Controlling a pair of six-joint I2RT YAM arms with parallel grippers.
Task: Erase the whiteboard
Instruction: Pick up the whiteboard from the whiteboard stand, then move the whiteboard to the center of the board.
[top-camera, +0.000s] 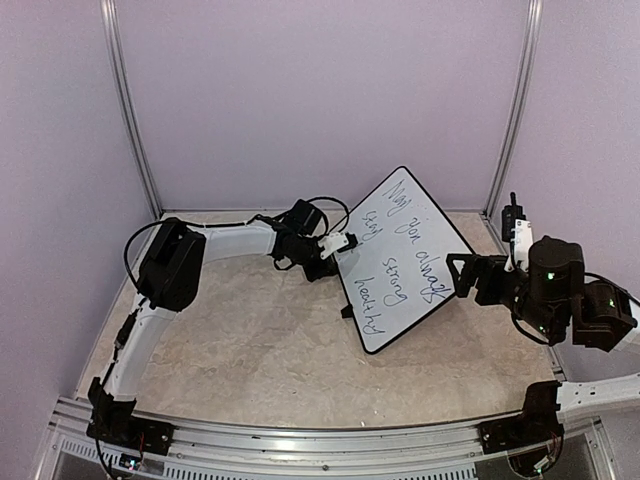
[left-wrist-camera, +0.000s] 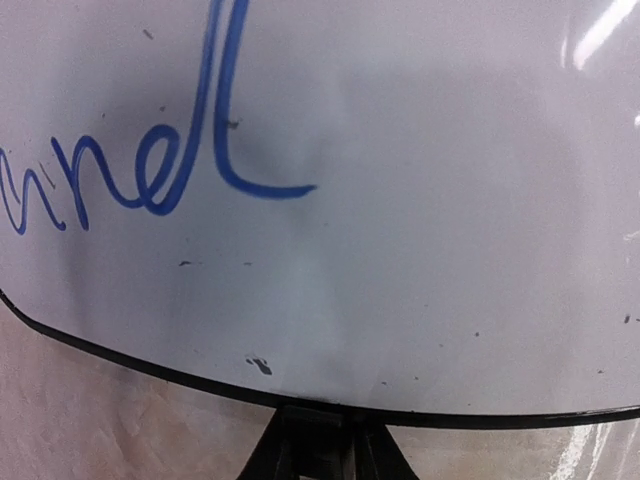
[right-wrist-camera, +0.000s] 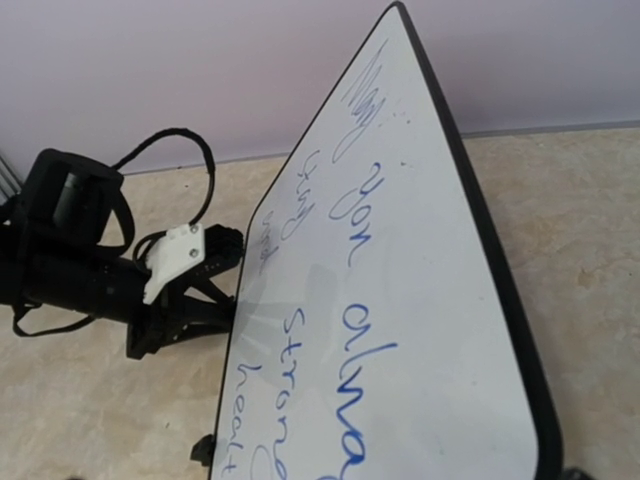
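The whiteboard (top-camera: 405, 225) stands tilted at centre right, covered in blue handwriting. It fills the left wrist view (left-wrist-camera: 420, 200) and shows in the right wrist view (right-wrist-camera: 440, 300). My left gripper (top-camera: 345, 245) is at the board's left edge. In its own view its dark fingers (left-wrist-camera: 290, 445) sit close together right at the black rim, apparently clamped there. The right wrist view shows it too (right-wrist-camera: 225, 262). My right gripper (top-camera: 460, 275) is beside the board's right edge with its jaws spread. Its fingers are outside its own view. No eraser is visible.
A black stand foot (top-camera: 347, 312) pokes out under the board's left edge and shows in the right wrist view (right-wrist-camera: 203, 450). Purple walls with metal posts (top-camera: 130, 110) close the back and sides. The tabletop is beige marble (top-camera: 250, 340).
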